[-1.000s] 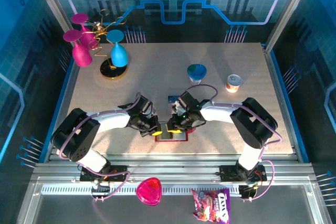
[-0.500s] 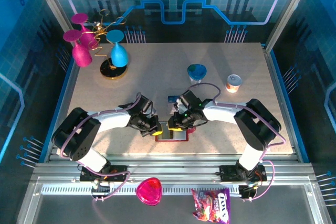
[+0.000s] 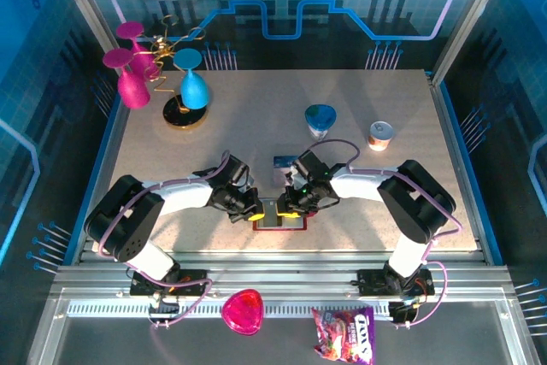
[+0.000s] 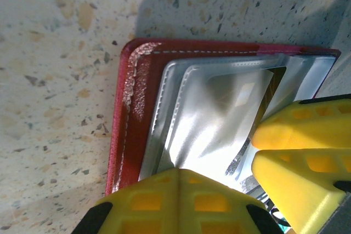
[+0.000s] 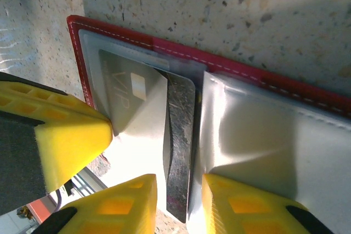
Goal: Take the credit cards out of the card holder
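The card holder point(image 5: 230, 65) is lying open and flat on the surface point(image 5: 247, 4), near its front edge and midway between the two arms, with its red stitched rim and clear pockets facing up. The left claw point(image 4: 175, 206) is closed, with nothing between its jaws, and is bearing down on the pocket side of the holder. This is judged to be a hold-down, so that the light wallet is not sliding or lifting while a card is being drawn. The right claw point(image 5: 179, 195) is standing narrowly parted, with one finger resting on the pale card point(image 5: 137, 108) and the other on the neighbouring clear pocket point(image 5: 263, 152). The jaws are straddling the free end of the dark card point(image 5: 178, 152), which is showing as a strip between them. No pinch on that card is confirmed, as neither pad is visibly touching its edges. The pale card, lettered "VIP", is sitting in the end pocket against the red rim, and the dark card is lying partly beneath it near the fold. In the top view a small blue rectangle point(image 3: 280, 161), seemingly a card, is lying on the bare surface just beyond the holder and apart from it. On that footing the task is judged to be part done, with two cards remaining in the holder. The next move is calling for a close on the dark card's exposed end and a pull along the pocket's length. The risk is that the finger on the pale card is dragging both cards together, or that the holder is creeping under the hold-down.
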